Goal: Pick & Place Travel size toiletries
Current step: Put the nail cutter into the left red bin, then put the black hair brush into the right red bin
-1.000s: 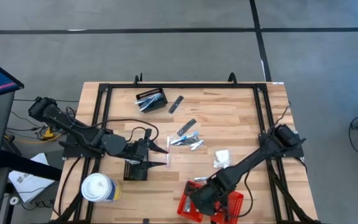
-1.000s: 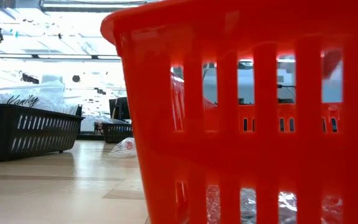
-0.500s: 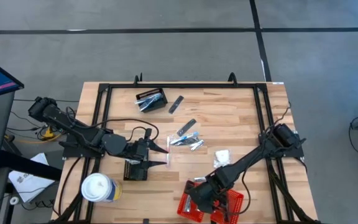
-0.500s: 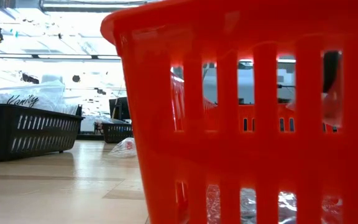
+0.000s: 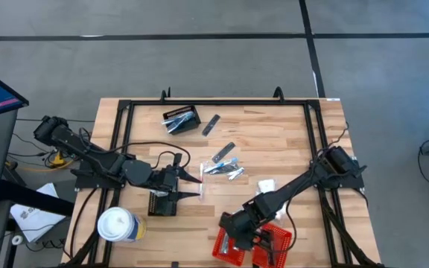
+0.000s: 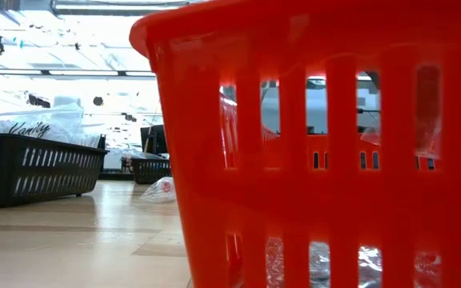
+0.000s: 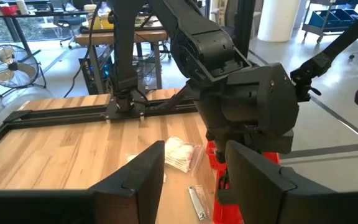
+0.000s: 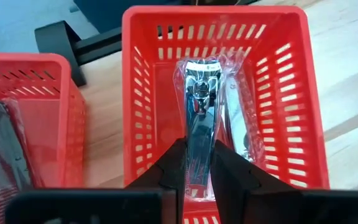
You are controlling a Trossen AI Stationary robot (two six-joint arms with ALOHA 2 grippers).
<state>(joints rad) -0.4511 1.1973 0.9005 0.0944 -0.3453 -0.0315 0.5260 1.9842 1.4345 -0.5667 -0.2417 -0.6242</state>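
In the right wrist view my right gripper (image 8: 199, 163) is shut on a silvery toiletry in clear wrap (image 8: 199, 99), which reaches down inside a red basket (image 8: 272, 112). From above, that gripper (image 5: 238, 229) hangs over the red baskets (image 5: 274, 246) at the table's near edge. My left gripper (image 5: 198, 186) hovers open at the left, over a black basket (image 5: 162, 203). Its fingers (image 7: 142, 177) have nothing between them. A thin pinkish tube (image 5: 202, 189) shows by their tips. Silvery tubes (image 5: 226, 170), grey sticks (image 5: 211, 124) and a white packet (image 5: 265, 190) lie on the wood. My right gripper pinches the wrapped toiletry by its upper end (image 8: 199, 144) between its two fingers. The fingers come from above, slanting down, and lie along the item. It hangs ahead of them inside the red basket. Whether its lower end rests on the basket's floor, I cannot tell.
A second red basket (image 8: 30, 124) with a dark item in it stands beside the first. Another black basket (image 5: 181, 119) with items sits at the far side. A large white lidded cup (image 5: 118, 225) stands near left. Black frame rails (image 5: 121, 141) border the table.
My right gripper has gone a little toward the table's left edge and down, rolling somewhat, still shut on the wrapped toiletry. The toiletry has sunk into the red basket and now shows through the basket's slots in the low view.
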